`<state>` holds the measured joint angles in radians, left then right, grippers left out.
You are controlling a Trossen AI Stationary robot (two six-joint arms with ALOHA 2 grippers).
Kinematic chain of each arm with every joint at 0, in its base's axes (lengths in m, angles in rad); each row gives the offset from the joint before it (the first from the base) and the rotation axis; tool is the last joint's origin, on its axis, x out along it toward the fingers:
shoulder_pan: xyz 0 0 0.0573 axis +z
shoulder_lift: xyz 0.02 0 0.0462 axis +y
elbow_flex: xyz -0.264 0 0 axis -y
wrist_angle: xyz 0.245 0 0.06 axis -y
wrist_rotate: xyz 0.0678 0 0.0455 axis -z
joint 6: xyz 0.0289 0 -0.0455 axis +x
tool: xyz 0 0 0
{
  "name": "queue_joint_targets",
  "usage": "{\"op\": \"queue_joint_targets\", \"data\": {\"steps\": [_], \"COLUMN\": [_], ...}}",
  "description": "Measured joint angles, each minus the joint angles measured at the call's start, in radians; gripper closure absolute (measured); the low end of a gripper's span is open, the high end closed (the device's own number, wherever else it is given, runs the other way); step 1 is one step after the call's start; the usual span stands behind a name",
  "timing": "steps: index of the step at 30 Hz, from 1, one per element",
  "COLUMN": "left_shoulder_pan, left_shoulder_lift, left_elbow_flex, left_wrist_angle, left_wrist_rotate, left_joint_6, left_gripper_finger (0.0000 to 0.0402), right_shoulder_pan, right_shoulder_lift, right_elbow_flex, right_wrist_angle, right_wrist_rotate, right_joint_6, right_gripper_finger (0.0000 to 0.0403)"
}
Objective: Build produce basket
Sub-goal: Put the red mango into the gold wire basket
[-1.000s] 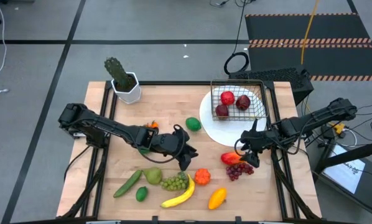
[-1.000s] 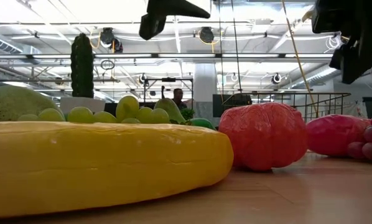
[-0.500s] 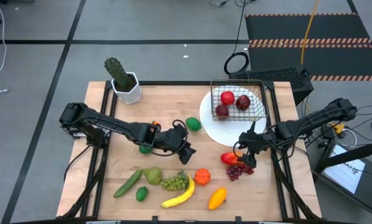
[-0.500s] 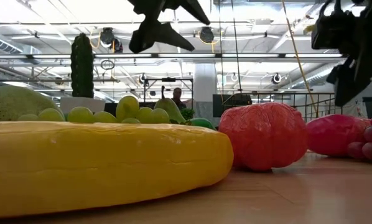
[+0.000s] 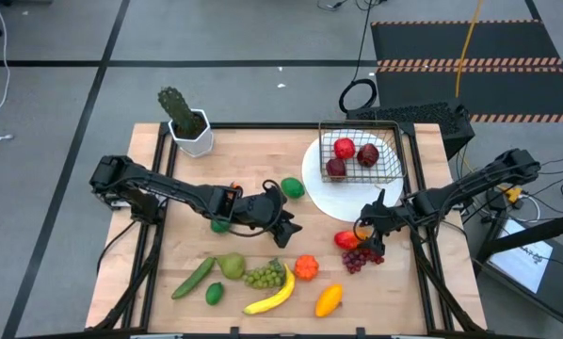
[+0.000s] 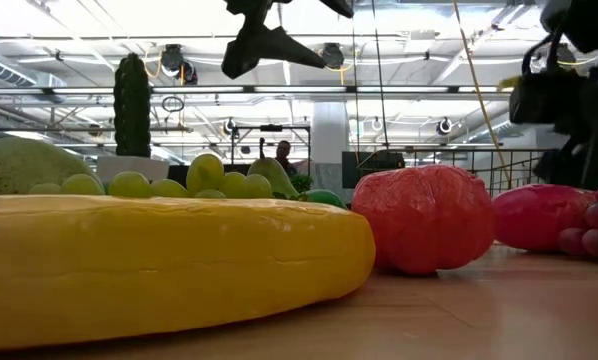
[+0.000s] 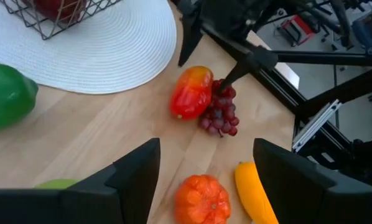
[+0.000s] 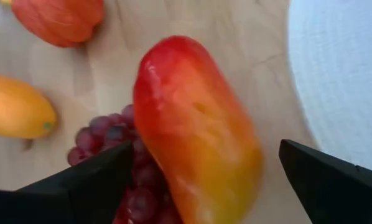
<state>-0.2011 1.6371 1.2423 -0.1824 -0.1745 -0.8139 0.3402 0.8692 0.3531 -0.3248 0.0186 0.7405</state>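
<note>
Both arms are dark, near-black, built of slim tubular links and bulkier joint housings. An orange object on the table shows past the left arm behind its end effector [image 5: 283, 229]. The right end effector [image 5: 368, 234] carries flat, wedge-shaped black fingers [image 8: 80, 186].

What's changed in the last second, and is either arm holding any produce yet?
The right gripper has come down over the red-orange mango beside the purple grapes, jaws opened wide around it, not yet closed. The left gripper shifted slightly toward the basket and opened, holding nothing. All produce, the three red fruits in the basket and the plate lie as before.
</note>
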Motion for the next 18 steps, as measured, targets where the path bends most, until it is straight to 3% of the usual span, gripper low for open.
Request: {"op": "queue_joint_targets", "data": {"steps": [6, 10, 18], "left_shoulder_pan": [0.000, 0.000, 0.000], "left_shoulder_lift": [0.000, 0.000, 0.000], "left_elbow_flex": [0.000, 0.000, 0.000], "left_wrist_angle": [0.001, 0.010, 0.020], "left_wrist_rotate": [0.000, 0.001, 0.037], "left_joint_6": [-0.030, -0.037, 0.002], "left_gripper_finger": [0.0144, 0.0144, 0.0144], "right_shoulder_pan": [0.000, 0.000, 0.000], "right_shoulder_lift": [0.000, 0.000, 0.000], "right_elbow_flex": [-0.097, -0.132, -0.144], "right_wrist_angle": [0.190, 0.227, 0.250], "right_wrist_rotate": [-0.024, -0.025, -0.021], "right_joint_6": [0.078, 0.119, 0.186], "right_gripper_finger": [0.0009, 0.0013, 0.0082]}}
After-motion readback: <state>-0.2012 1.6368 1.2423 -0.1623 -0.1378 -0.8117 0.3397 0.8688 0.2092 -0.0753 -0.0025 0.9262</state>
